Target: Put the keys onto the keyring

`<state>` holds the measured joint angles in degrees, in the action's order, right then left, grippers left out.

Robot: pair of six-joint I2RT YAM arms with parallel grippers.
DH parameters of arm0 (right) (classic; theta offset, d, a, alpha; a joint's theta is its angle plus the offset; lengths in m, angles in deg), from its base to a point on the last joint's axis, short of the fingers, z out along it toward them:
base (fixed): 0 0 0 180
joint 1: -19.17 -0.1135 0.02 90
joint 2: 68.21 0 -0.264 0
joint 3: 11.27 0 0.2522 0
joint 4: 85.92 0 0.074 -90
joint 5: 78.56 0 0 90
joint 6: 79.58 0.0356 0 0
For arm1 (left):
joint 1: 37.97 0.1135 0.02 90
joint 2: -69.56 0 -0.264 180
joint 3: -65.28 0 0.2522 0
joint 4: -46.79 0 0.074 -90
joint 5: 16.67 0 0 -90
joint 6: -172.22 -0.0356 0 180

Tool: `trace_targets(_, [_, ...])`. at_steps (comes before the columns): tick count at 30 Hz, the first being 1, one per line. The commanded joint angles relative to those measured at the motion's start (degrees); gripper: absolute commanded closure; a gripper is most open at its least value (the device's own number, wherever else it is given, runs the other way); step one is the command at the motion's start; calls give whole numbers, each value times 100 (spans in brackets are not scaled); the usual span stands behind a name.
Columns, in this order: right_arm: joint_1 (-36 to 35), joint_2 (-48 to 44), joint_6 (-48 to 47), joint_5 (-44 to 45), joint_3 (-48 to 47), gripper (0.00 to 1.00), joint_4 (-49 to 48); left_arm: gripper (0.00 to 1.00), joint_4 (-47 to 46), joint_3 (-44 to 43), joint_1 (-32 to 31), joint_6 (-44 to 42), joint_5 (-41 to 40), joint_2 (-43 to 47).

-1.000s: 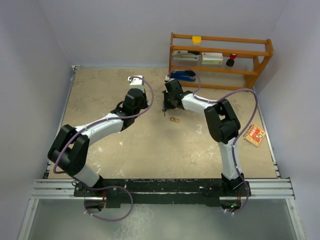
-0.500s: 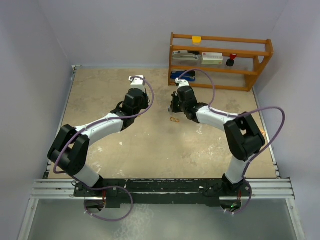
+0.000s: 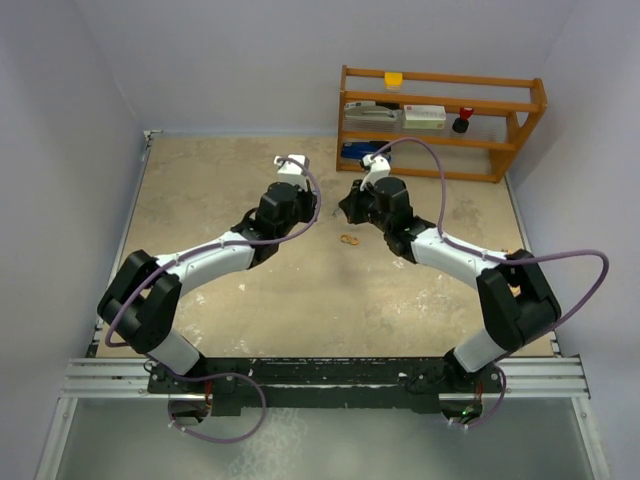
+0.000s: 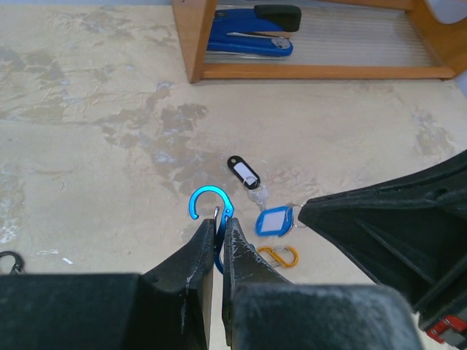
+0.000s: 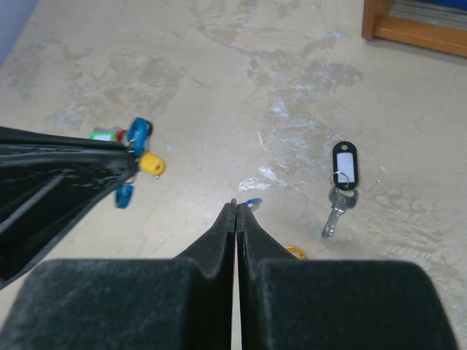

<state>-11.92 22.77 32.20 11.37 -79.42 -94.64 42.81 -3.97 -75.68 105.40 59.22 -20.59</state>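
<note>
My left gripper (image 4: pixel 219 219) is shut on a blue carabiner keyring (image 4: pixel 206 206), held above the table. In the right wrist view, yellow (image 5: pixel 151 163), green (image 5: pixel 102 134) and blue (image 5: pixel 122 195) tags hang at that gripper's tip. My right gripper (image 5: pixel 236 204) is shut on a blue tag (image 4: pixel 275 220) with a white label, just right of the keyring. A black tag with a white label (image 4: pixel 243 172) and a metal key (image 5: pixel 334 213) lies on the table beyond. In the top view the two grippers (image 3: pixel 318 218) (image 3: pixel 350 208) nearly meet.
A small orange carabiner (image 4: pixel 279 255) lies on the table below the grippers; it also shows in the top view (image 3: pixel 349 240). A wooden shelf (image 3: pixel 440 120) stands at the back right, a blue stapler (image 4: pixel 248 40) at the bottom of it. A black hook (image 4: pixel 7 261) lies at the left.
The right arm's elbow has swung out to the right and its gripper has risen. The left gripper has moved right toward it with the keyring.
</note>
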Motion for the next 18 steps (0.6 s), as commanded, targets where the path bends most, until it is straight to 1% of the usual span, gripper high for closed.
trace_targets(1, [-6, -517, -121, -461, 186, 100, -685, 100, -426, -133, -47, -67, 12, 4])
trace_targets(7, [-11, -695, -50, -850, 210, 100, -785, 100, -470, -111, -81, -86, -37, 31])
trace_targets(13, [-10, -635, 35, -1249, 101, 100, -700, 100, -580, -19, -194, -296, -176, 88])
trace_targets(18, [-9, -584, 76, -1393, 38, 100, -643, 100, -651, 61, -262, -468, -314, 155])
